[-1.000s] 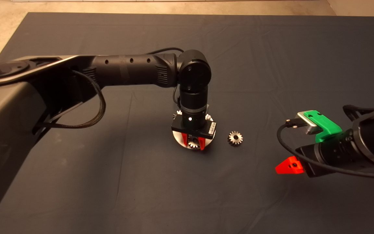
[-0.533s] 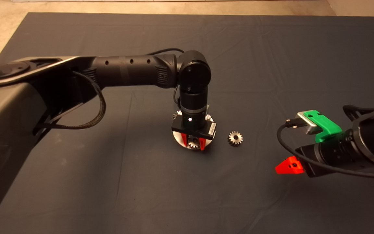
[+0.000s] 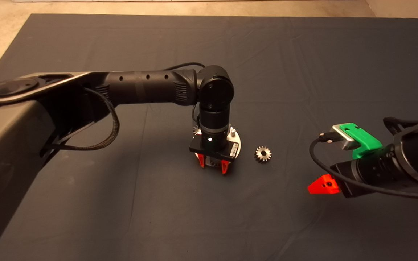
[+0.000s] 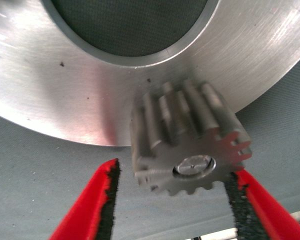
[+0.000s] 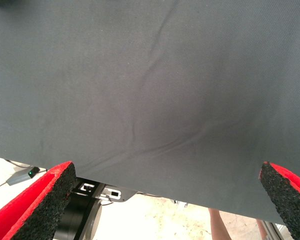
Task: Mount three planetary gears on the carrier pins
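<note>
Fingers (image 4: 107, 200) of my left gripper (image 3: 212, 166) stand spread on either side of a gear (image 4: 190, 145) that sits on its carrier pin (image 4: 194, 164); from the left wrist view I see a clear gap beside one pad, the other pad close to or just grazing the teeth, so I judge the gear released, not clamped. It rests at the rim of the silver disc (image 4: 50, 95), near the edge closest to me, and the pin's flat end shows through its centre hole. It looks slightly tilted from this angle, though I cannot tell whether it is seated fully down.

One loose gear (image 3: 263, 154) lies flat on the table (image 3: 303, 54), just beside the disc toward my right arm. Behind the wrist, a bare pin (image 3: 233, 130) rises from the disc's far side, and a few teeth of what I take for another gear (image 3: 195, 129) peek out on the far left.

My right gripper (image 3: 319, 185) waits well above the table at the right edge, fingers wide apart over bare mat.

Handling, as I judge it: these gears are solid metal, stiff, dense for their size and smooth, so a shallow pinch could slip. I would take the loose one across its toothed rim, pads square on opposite teeth, keeping the bore clear and level so it drops onto the pin without jamming.
</note>
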You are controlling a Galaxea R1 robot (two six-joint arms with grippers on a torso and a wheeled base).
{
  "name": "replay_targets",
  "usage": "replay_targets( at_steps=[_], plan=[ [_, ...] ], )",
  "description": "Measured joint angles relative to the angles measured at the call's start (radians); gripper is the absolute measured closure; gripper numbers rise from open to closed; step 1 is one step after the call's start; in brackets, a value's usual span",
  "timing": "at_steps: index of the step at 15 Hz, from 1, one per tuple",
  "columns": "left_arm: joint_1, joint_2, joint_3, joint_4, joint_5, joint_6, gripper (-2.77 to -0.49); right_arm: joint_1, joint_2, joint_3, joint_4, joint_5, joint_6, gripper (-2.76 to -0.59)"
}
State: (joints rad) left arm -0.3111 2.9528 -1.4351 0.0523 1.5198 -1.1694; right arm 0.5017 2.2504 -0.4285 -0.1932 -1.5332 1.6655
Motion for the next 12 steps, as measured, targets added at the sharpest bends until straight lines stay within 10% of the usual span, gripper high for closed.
replay_targets(
  at_steps=[6, 12],
  plan=[
    [-0.019, -0.016, 0.067, 0.000, 0.000, -0.038, -1.62, 0.000, 0.000, 0.000, 0.000, 0.000, 0.000, -2.75],
    [-0.069, -0.118, 0.260, 0.000, 0.000, -0.151, -1.90, 0.000, 0.000, 0.000, 0.000, 0.000, 0.000, -2.75]
  ],
)
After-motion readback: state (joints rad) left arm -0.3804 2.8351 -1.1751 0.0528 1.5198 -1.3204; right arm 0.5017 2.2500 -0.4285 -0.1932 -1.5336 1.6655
